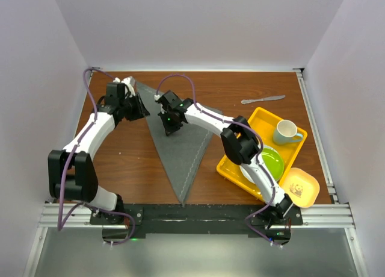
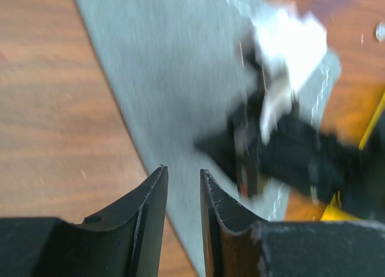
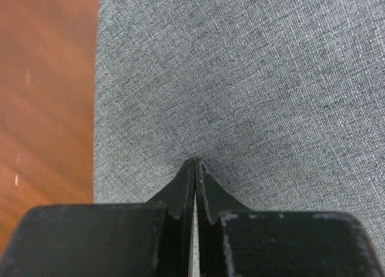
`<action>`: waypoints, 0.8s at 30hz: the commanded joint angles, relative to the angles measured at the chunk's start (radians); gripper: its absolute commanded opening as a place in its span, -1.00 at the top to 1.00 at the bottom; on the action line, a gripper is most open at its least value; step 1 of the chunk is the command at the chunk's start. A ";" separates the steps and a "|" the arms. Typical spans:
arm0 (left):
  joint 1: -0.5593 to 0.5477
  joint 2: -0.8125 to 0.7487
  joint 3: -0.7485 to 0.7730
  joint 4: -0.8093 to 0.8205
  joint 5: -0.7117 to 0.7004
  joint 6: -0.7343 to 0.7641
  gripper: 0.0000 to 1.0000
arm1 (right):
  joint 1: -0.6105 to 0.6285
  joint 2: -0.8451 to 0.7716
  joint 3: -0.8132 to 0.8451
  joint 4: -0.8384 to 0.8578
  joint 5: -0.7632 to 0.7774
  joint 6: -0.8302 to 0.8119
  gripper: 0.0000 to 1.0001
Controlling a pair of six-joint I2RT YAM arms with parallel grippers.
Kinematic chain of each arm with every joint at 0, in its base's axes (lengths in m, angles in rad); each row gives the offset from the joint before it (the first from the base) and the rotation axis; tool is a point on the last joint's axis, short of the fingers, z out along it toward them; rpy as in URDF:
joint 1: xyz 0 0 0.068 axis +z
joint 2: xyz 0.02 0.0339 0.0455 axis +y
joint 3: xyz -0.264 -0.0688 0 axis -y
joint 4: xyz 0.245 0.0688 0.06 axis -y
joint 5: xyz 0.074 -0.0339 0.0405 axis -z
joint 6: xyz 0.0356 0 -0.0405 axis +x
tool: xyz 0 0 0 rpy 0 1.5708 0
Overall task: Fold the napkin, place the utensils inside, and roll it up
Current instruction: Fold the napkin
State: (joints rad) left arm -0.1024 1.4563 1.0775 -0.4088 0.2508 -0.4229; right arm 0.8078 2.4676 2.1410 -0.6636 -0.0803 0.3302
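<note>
The dark grey napkin (image 1: 183, 150) lies folded into a long triangle on the wooden table, its point toward the near edge. My right gripper (image 1: 168, 127) is shut, and in the right wrist view its tips (image 3: 194, 162) press down on the napkin (image 3: 240, 78) with a small pucker around them. At the cloth's upper left edge, my left gripper (image 1: 138, 108) hovers open; the left wrist view shows nothing between its fingers (image 2: 183, 171) above the napkin (image 2: 168, 78). One of the utensils, a silvery knife (image 1: 263, 99), rests on the table at the back right, away from both grippers.
A yellow tray (image 1: 260, 113) at the right holds a pale mug (image 1: 287, 132) and a green plate (image 1: 274, 162). A small yellow dish (image 1: 301, 186) with a panda picture sits by the tray's near corner. The right arm reaches across the tray.
</note>
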 commanded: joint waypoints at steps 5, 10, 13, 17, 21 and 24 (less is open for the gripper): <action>0.049 0.294 0.171 0.166 0.067 -0.053 0.45 | 0.025 -0.186 -0.078 -0.100 -0.056 -0.040 1.00; 0.047 0.511 0.352 0.179 0.099 -0.043 0.56 | -0.024 -0.275 -0.121 -0.131 -0.022 0.030 1.00; 0.047 0.594 0.424 0.153 0.070 -0.019 0.61 | -0.070 -0.311 -0.177 -0.133 -0.015 0.092 1.00; 0.047 0.627 0.432 0.105 -0.027 0.035 0.67 | -0.104 -0.337 -0.237 -0.137 0.023 0.122 1.00; 0.050 0.654 0.403 0.067 -0.073 0.079 0.69 | -0.116 -0.334 -0.286 -0.128 0.050 0.125 1.00; 0.049 0.659 0.362 0.051 -0.102 0.096 0.70 | -0.117 -0.317 -0.300 -0.117 0.053 0.121 1.00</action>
State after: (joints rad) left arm -0.0593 2.1033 1.4681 -0.3233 0.2218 -0.3927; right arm 0.6716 2.1441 1.8561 -0.7746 -0.0555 0.4324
